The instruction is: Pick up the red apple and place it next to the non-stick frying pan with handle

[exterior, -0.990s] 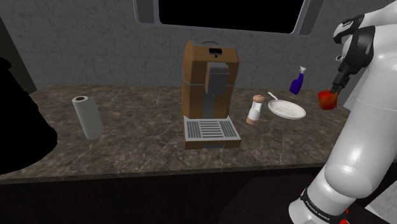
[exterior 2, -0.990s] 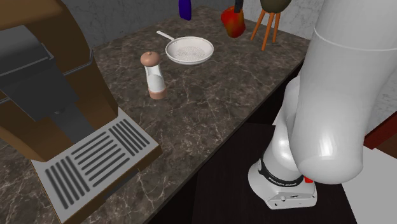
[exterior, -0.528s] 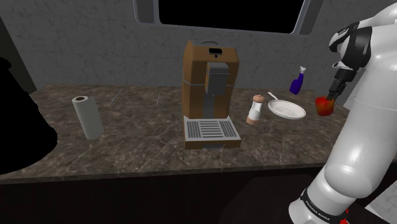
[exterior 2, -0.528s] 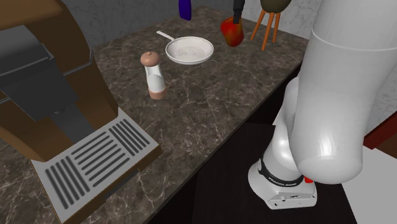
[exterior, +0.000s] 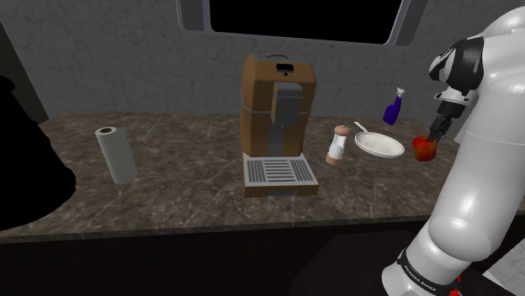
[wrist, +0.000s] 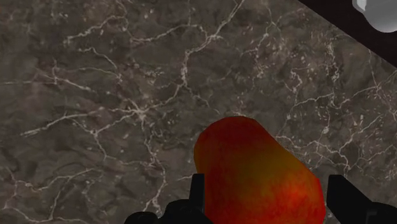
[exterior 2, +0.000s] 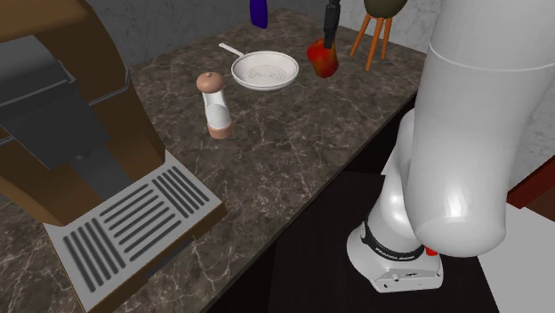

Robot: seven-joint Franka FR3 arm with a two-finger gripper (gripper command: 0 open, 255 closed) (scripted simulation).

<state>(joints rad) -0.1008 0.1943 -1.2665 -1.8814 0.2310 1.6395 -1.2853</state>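
Note:
My black gripper (exterior: 430,140) is shut on the red apple (exterior: 423,149), which hangs just above the dark marble counter (exterior: 193,185). In the wrist view the apple (wrist: 257,173) sits clasped between my two fingers (wrist: 197,194) over bare stone. The pale frying pan (exterior: 379,144) with its thin handle lies a short way off, toward the shoulder view's left of the apple. In the second exterior view the apple (exterior 2: 323,57) hangs just right of the pan (exterior 2: 264,70), under my gripper (exterior 2: 326,46).
A pepper mill (exterior: 338,144) stands left of the pan, and a brown coffee machine (exterior: 278,126) beyond it. A blue spray bottle (exterior: 393,107) stands behind the pan. A paper towel roll (exterior: 116,155) is far left. A dark, round-bodied thing on orange-brown legs stands on the counter, right of the apple.
The gripper has lowered the apple toward the counter and carried it slightly toward the pan. Nothing else has moved.

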